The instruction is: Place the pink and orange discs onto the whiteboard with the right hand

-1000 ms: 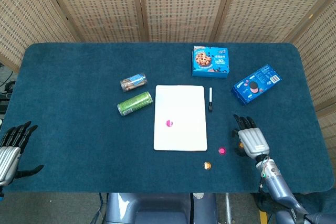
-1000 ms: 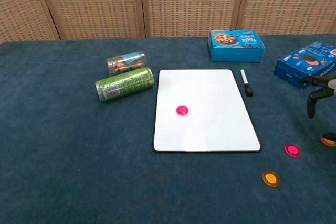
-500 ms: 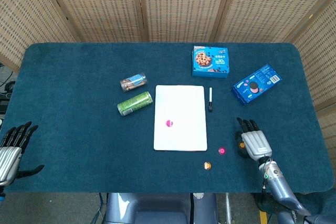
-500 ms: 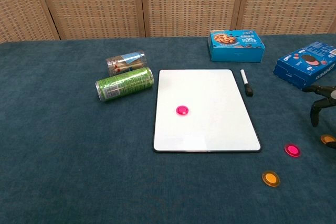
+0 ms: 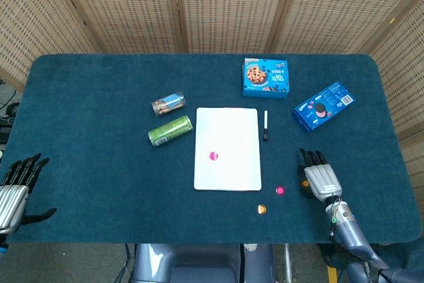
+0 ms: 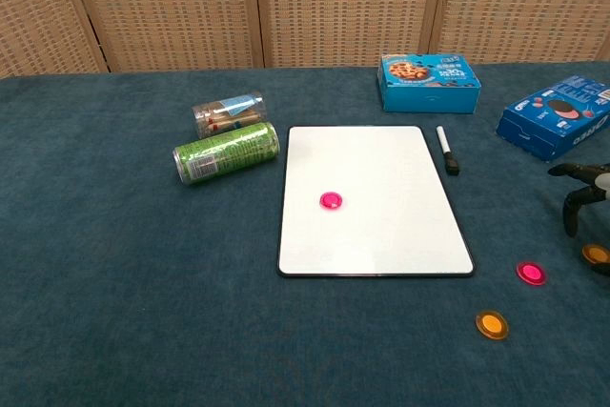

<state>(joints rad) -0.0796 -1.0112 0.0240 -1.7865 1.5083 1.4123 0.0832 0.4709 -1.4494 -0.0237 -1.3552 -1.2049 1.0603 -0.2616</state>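
Observation:
The whiteboard (image 5: 228, 134) (image 6: 381, 169) lies flat mid-table with one pink disc (image 5: 213, 156) (image 6: 331, 200) on it. A second pink disc (image 5: 280, 190) (image 6: 531, 273) and an orange disc (image 5: 261, 209) (image 6: 492, 324) lie on the cloth off the board's near right corner. Another orange disc (image 5: 306, 182) (image 6: 596, 254) sits further right, beside my right hand (image 5: 320, 178) (image 6: 579, 195). That hand hovers palm down, fingers apart, holding nothing. My left hand (image 5: 16, 182) is open at the far left edge, away from everything.
A black marker (image 5: 265, 125) (image 6: 447, 150) lies along the board's right side. A green can (image 5: 169, 130) and a clear jar (image 5: 168, 105) lie left of the board. Two blue cookie boxes (image 5: 265, 77) (image 5: 322, 106) stand at the back right.
My right hand has drifted slightly toward the near table edge, staying beside the rightmost orange disc. The discs and left hand have not moved.

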